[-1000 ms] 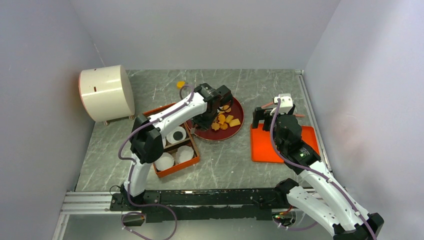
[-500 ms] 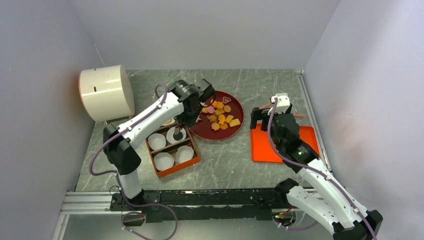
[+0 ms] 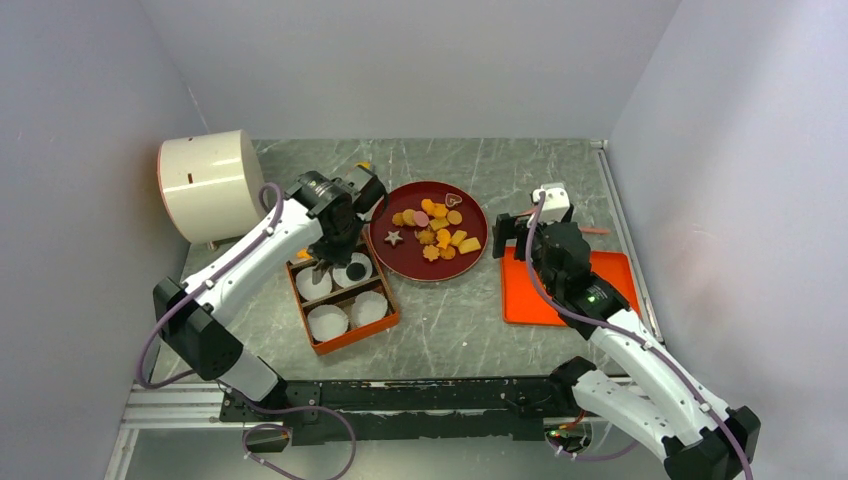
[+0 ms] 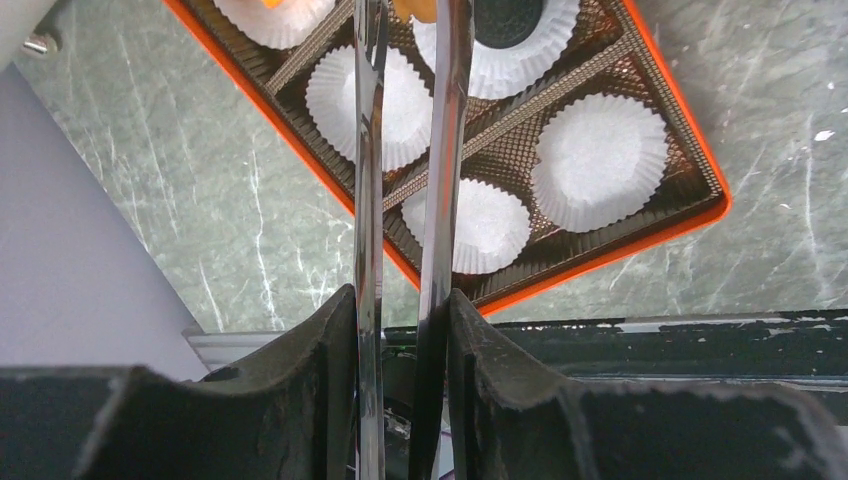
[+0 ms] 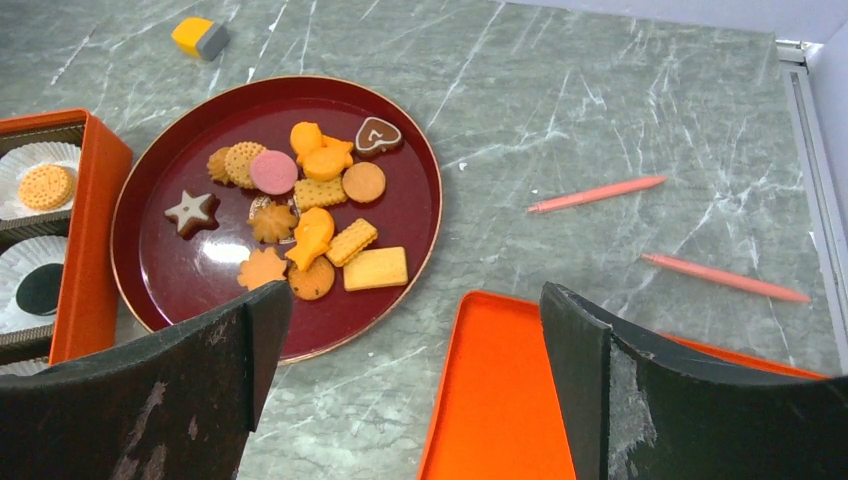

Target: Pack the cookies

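Tongs [image 4: 443, 150] in left claw [image 4: 400, 312] hold cookie [image 4: 418, 8] above box [image 4: 715, 200]; right claw [image 5: 415, 310] agape.

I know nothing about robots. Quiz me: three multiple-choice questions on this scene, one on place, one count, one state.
1. Where is the star cookie? A on the dark red plate; B in the orange box; C on the orange tray.
2. How many pink sticks lie on the table? A one; B two; C four.
3. On the right arm, the jaws are: A wide open, empty; B shut on a cookie; C shut on a stick.
Answers: A, it lies on the plate's left side; B, both lie right of the plate; A, nothing sits between them.
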### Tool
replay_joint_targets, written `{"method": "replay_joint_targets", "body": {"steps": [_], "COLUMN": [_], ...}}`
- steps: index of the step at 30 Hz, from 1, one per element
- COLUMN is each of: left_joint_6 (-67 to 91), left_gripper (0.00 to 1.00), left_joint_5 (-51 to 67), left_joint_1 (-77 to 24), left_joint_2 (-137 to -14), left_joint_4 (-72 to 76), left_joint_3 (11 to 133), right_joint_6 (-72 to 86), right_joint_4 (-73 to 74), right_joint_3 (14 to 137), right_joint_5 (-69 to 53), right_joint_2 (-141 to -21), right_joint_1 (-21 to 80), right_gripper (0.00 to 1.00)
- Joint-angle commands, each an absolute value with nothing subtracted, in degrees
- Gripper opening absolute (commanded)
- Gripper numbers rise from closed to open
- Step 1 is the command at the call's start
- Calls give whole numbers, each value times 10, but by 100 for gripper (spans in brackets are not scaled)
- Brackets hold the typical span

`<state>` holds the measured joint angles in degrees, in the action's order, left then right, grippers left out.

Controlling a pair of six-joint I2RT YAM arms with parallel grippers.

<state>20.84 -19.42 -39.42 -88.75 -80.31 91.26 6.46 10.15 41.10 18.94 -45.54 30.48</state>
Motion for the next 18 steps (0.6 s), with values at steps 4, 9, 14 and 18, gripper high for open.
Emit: {"method": "replay_joint_targets", "body": {"steps": [4,9,14,18], "left_joint_6": [229,237,245,246], "left_gripper": [33,33,33,34], "left_joint_5": [-182,-175,-160,-152], "left_joint_1": [-366,-347,-330,-323], "left_joint_2": [-832,-805,-785,-774], "left_joint_4": [-806,-806,-807,-806], "left_joint_3": [868,831,799,775], "right_joint_6": [74,78,78,79], "right_joint_4": [64,62,60,58], "right_joint_3": [436,434,435,433], "right_joint_5": [177,173,171,167], "right_joint_2": [-463,-466,-468,-471], "right_joint_1": [303,303,303,303], "right_gripper": [100,100,100,100]}}
